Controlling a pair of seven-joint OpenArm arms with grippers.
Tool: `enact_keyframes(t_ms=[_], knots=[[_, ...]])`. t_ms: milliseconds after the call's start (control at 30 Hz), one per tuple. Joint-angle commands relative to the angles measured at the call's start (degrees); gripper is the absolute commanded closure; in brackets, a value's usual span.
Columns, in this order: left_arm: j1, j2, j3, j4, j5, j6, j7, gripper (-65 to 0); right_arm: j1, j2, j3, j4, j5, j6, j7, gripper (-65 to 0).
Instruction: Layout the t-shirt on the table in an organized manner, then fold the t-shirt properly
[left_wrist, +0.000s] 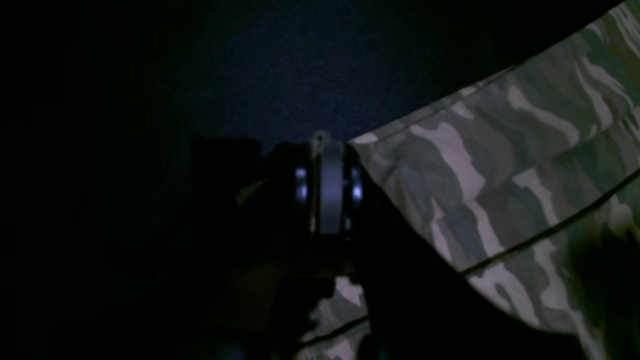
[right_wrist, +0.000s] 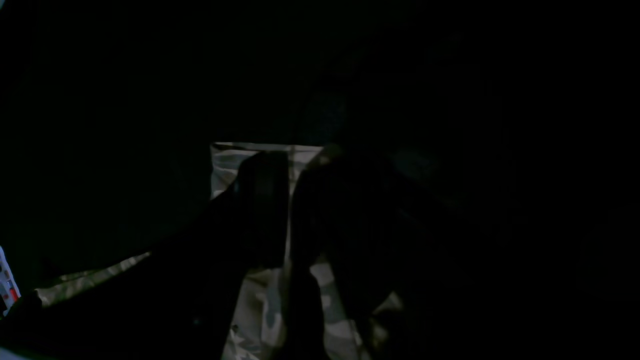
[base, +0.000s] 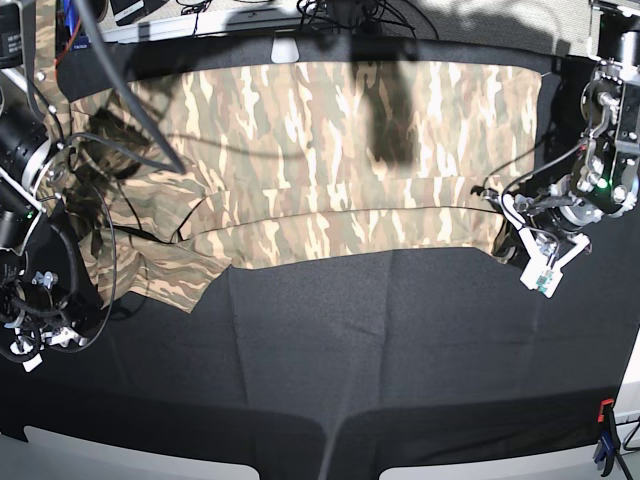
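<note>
Camouflage t-shirt (base: 330, 150) spread wide across far half of black-draped table (base: 400, 350), near-left sleeve rumpled

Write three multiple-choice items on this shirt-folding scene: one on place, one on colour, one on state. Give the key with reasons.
1. Where does the t-shirt lie on the table?
A. far half
B. near edge
C. hanging off the near side

2. What colour is the table's cloth?
A. white
B. black
C. green

3. How is the left claw?
A. wide open, away from the shirt
B. shut on the t-shirt's corner
C. holding a clamp

Key: 1 A, the near half of the cloth is bare in the base view; 2 B, matte black all over; 3 B, in the left wrist view its jaws pinch the shirt's edge.
</note>
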Motion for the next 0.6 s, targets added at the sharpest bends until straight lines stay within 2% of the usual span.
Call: enact_keyframes(t_ms=[0,233,467,567], knots=[[-1.1,-0.8,-0.5,1.1,-0.3,0.0,-1.5,0.0,2.2,0.9,0.0,0.8,0.8,0.7,0.8,-22.9],[-1.1,-0.8,-0.5,1.1,-0.3,0.0,-1.5,0.0,2.2,0.4,0.0,0.8,0.8,0.8,0.8,-22.9],[-1.1,-0.8,-0.5,1.1,-0.3,0.0,-1.5,0.0,2.2,-2.2,0.0,0.8,0.7,0.8,1.2,-22.9],[-1.1,-0.8,-0.5,1.1,-0.3,0.0,-1.5,0.0,2.2,-2.6,0.0,0.8,-1.2,0.8,1.9,-22.9]])
